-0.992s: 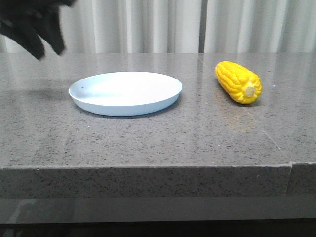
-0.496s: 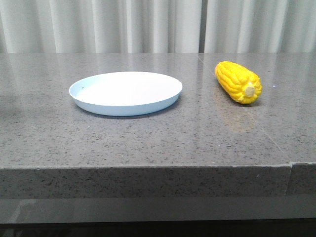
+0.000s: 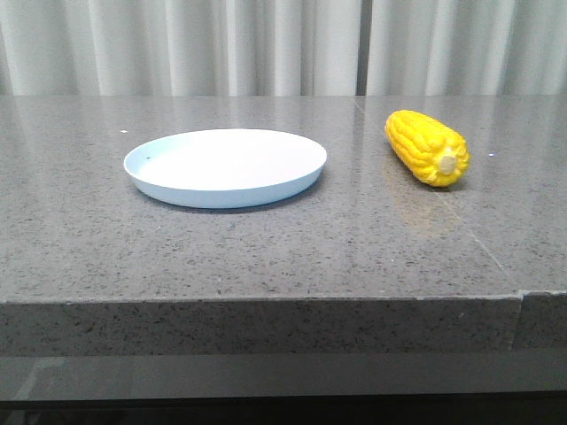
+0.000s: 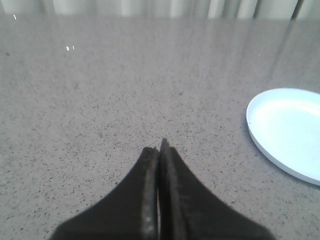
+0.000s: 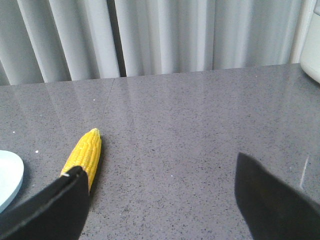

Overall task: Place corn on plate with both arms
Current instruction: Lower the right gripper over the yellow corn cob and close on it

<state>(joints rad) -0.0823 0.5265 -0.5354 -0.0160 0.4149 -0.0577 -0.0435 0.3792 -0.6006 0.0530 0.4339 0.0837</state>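
Observation:
The yellow corn (image 3: 427, 147) lies on the grey table right of the pale blue-white plate (image 3: 225, 166), its stub end toward me. The plate is empty. No arm shows in the front view. In the left wrist view my left gripper (image 4: 160, 146) is shut with nothing in it, over bare table, with the plate's rim (image 4: 256, 132) off to one side. In the right wrist view my right gripper (image 5: 157, 167) is open wide and empty; the corn (image 5: 84, 156) lies beyond one finger (image 5: 60, 202), partly hidden by it, and a sliver of the plate (image 5: 9, 180) shows.
The grey speckled stone table (image 3: 283, 239) has a front edge near me and a seam at its right. Pale curtains (image 3: 283, 44) hang behind it. A white object (image 5: 314, 50) stands at the table's far edge in the right wrist view.
A dark arm at the front view's upper left one second ago has left that view. The plate and corn have not moved.

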